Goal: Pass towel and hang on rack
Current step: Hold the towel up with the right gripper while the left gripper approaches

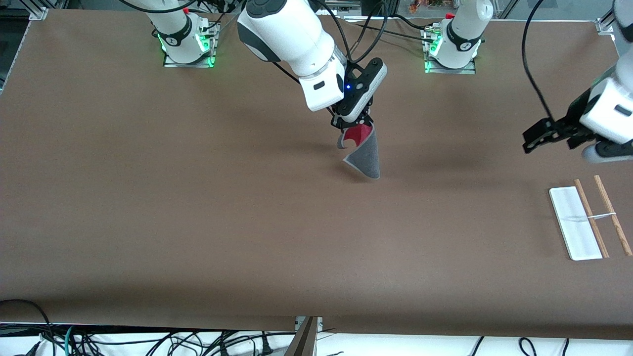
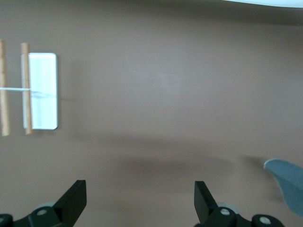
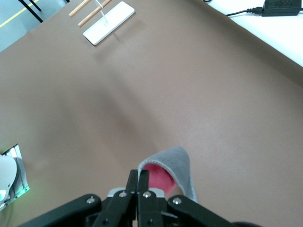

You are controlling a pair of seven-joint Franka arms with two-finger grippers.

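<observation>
The dark grey towel with its red patch hangs in the air over the middle of the table, pinched at its top edge by my right gripper, which is shut on it. In the right wrist view the towel curls away from the closed fingertips of the right gripper. My left gripper hovers open over the table at the left arm's end, above the rack. In the left wrist view the left gripper holds nothing, with the rack and a corner of the towel in sight.
The rack lies with its white base and two wooden rods on the table near the left arm's end. Cables run along the table's edge nearest the front camera. Both arm bases stand along the edge farthest from that camera.
</observation>
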